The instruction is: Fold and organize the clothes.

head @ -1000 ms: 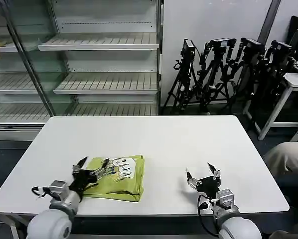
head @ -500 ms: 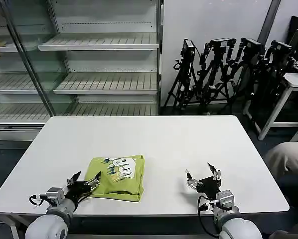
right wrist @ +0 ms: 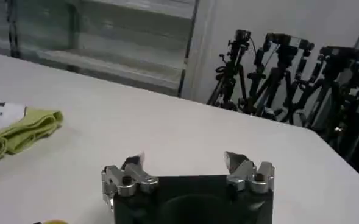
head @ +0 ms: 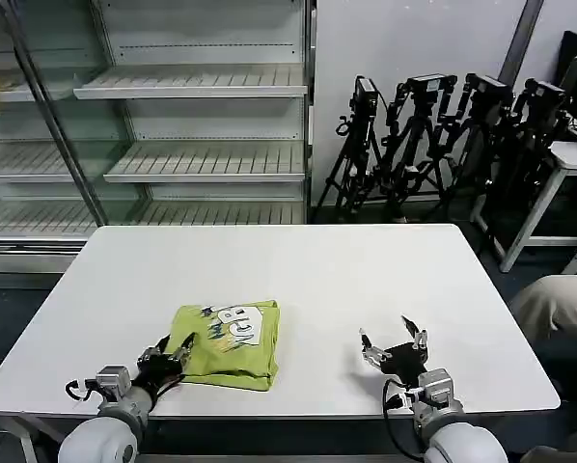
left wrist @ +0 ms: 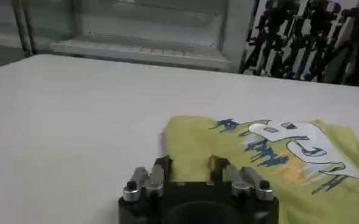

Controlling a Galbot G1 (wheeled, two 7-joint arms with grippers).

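Now folded T-shirt on bench, just ahead-right of spread left hand, nearer than spread right hand.

T-shirt print (letters partly readable).

Right tool spread — folded T-shirt well apart.

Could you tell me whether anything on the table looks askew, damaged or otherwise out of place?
Nothing stands out. The T-shirt lies folded in a compact bundle on the white table, printed side up. The left gripper sits at its near corner and the right gripper rests open, well clear of it.
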